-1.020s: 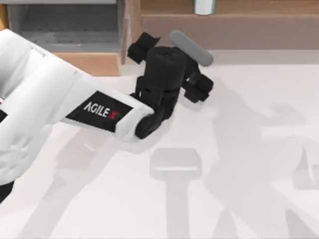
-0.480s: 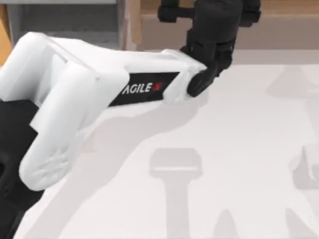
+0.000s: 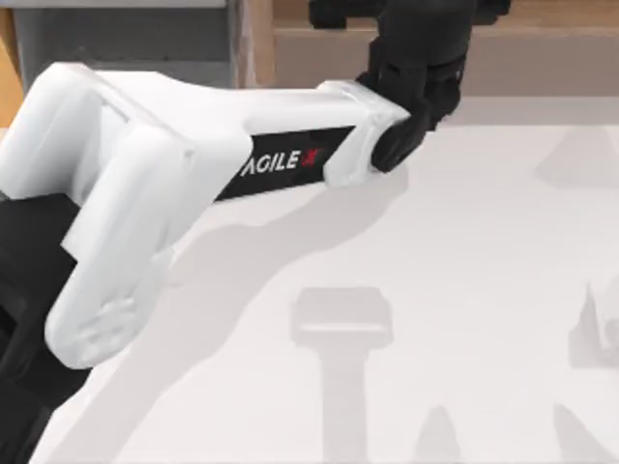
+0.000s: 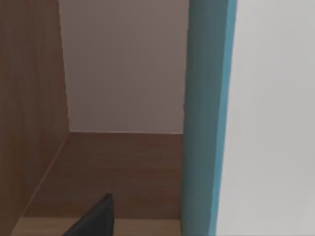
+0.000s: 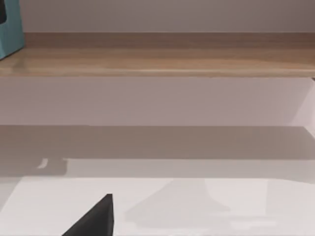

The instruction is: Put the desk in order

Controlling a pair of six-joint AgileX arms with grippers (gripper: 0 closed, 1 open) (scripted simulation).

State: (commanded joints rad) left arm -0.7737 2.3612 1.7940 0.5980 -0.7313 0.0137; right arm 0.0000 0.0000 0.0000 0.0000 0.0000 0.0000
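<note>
Pincer (image 3: 411, 14) of left arm, cut off, over shelf rail (image 3: 542, 53).

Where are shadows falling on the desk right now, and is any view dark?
Top view: soft grey arm shadows spread over the white flat tabletop, beneath the left gripper. Right wrist view: a shadow band lies below the light-wood shelf rail. No view is dark.

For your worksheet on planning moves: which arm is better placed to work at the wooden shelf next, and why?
Probably the left. Its gripper is already over the shelf at the desk's far edge, close beside a blue-edged white object. The right wrist view looks at the shelf from farther back.
</note>
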